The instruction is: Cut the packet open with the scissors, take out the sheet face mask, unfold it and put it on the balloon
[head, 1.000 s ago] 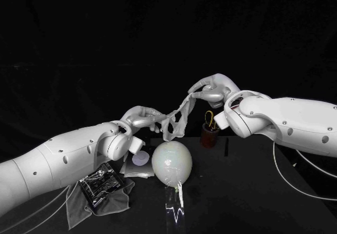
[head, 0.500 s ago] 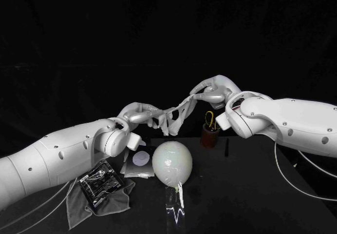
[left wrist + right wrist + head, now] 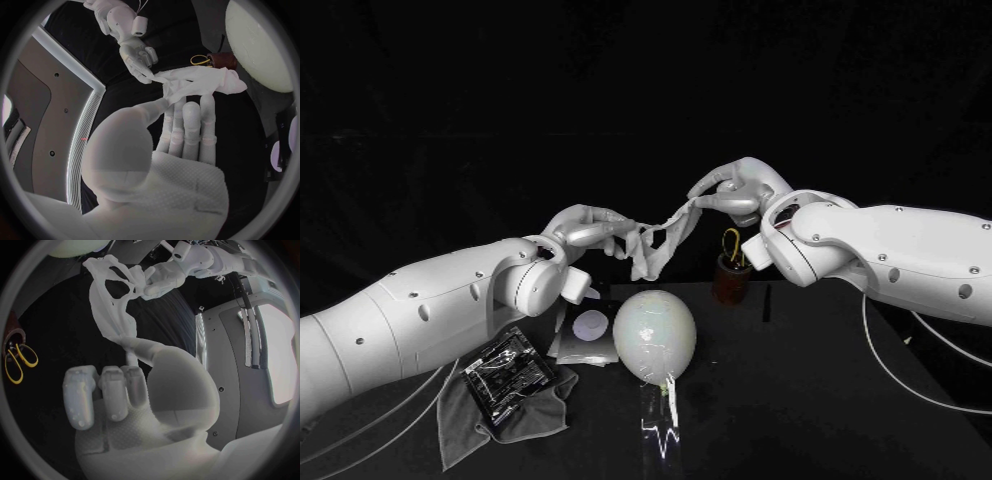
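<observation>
white mask (image 3: 664, 232) spans left hand (image 3: 589, 228), right hand (image 3: 737, 185)

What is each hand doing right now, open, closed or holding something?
Left hand: holding one end of the thin white sheet face mask.
Right hand: pinching the other end of the mask.
</observation>
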Motion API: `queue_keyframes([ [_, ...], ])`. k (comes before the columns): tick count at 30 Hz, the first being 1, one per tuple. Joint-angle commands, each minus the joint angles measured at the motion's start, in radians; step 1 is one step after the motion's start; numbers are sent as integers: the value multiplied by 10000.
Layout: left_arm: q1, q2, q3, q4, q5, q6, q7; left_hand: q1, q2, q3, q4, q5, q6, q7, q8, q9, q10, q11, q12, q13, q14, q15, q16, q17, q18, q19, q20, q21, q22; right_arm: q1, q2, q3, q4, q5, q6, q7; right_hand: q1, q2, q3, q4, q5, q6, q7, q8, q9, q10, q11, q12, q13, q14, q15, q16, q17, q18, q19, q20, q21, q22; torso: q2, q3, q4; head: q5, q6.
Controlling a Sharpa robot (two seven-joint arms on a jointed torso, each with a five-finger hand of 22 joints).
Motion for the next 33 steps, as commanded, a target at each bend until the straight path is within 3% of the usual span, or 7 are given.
queue_keyframes([
  [1, 35, 3, 13, 25, -123, 232, -84, -81, -20, 146, -130, 18, 32, -85, 62, 254, 123, -63, 1, 14, 16, -67, 54, -2, 133, -31, 16, 17, -19, -2, -7, 6, 21, -93, -89, 157, -65, 24, -10, -63, -52, 49, 3, 31, 17, 1099, 15, 62, 2627, 1063, -64, 35, 2635, -140, 1072, -34, 36, 2635, 0, 2, 1, -7, -19],
  [5, 40, -12, 13, 28, -151, 213, -115, 201, -258, 128, -617, 19, 104, -45, 170, 342, 122, -102, 11, 31, 33, -129, 56, 12, 156, 31, -34, 115, 25, -2, -47, 8, 82, -83, -122, 198, -65, 24, -10, -63, -52, 49, 3, 31, 17, 1099, 15, 62, 2627, 1063, -64, 35, 2635, -140, 1072, -34, 36, 2635, 1, -1, -8, -9, -23],
  [14, 43, -32, 12, 20, 94, -62, -90, 683, -196, 182, -1408, 14, 201, 143, -134, 222, -91, 39, 74, 123, 58, -39, 8, 9, 135, -121, -289, 830, 472, 14, -173, 24, 244, -111, -137, 234, -65, 29, -8, -65, -72, 45, 3, 33, 16, 1099, 16, 62, 2627, 1063, -63, 35, 2635, -140, 1072, -33, 36, 2635, -8, -3, -3, -32, -34],
  [16, 43, -34, 12, 6, 196, -164, -51, 799, -183, 131, -1588, 9, 318, 131, -170, 202, -63, 21, 194, 202, 267, -63, 94, 321, 141, -148, -329, 1067, 614, 21, -195, 28, 248, -142, -128, 225, -65, 29, -8, -65, -72, 45, 3, 33, 16, 1099, 16, 62, 2627, 1063, -63, 35, 2635, -140, 1072, -33, 36, 2635, -8, -7, -4, -31, -33],
  [33, 44, -63, 7, 7, 246, -100, -249, 377, -417, -410, -1601, 9, 843, -82, -82, 260, 193, -215, 702, 539, 353, -205, 202, 404, 109, -397, -242, 1051, 613, 107, -219, 70, 332, -223, -55, 228, -62, 32, -4, -69, -83, 42, 3, 34, 15, 1099, 16, 62, 2627, 1063, -63, 35, 2635, -140, 1072, -33, 36, 2635, -8, -2, 5, -1, -38],
])
